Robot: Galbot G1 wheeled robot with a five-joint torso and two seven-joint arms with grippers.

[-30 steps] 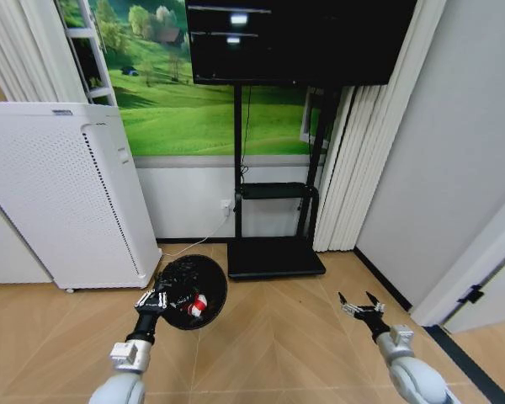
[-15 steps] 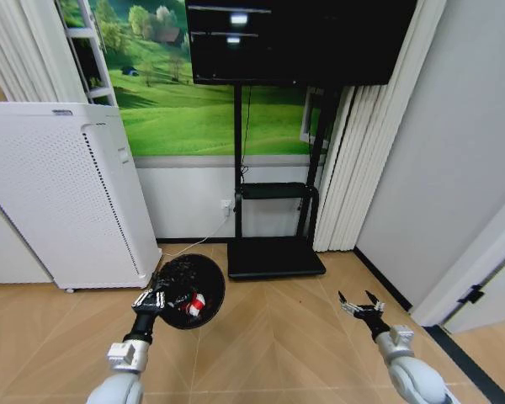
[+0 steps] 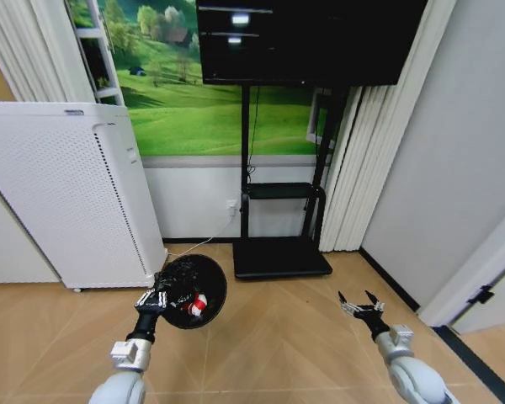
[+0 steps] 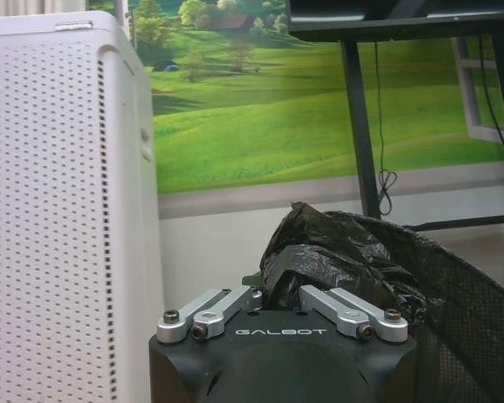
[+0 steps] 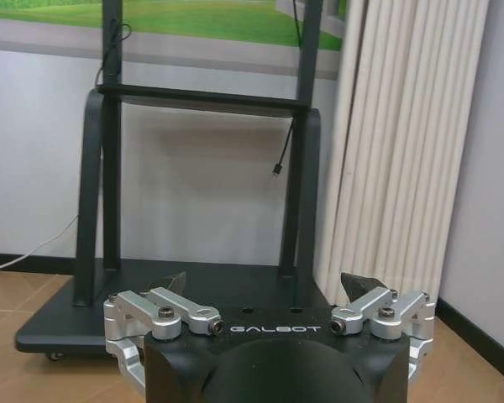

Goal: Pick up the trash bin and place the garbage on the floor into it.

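Trash bin (image 3: pixel 192 290) held off the floor (image 3: pixel 269 337), tilted, mouth toward the head camera, just in front of the white perforated appliance (image 3: pixel 67 194) and left of the TV stand (image 3: pixel 282 257). Left gripper (image 3: pixel 154 296) pinching bin rim and black liner bag (image 4: pixel 336 256), fingers closed on it. Inside the bin, a red-and-white packet (image 3: pixel 199 304), possibly more; hard to tell. Right gripper (image 3: pixel 361 304) low above floor, well apart, fingers spread, holding nothing.
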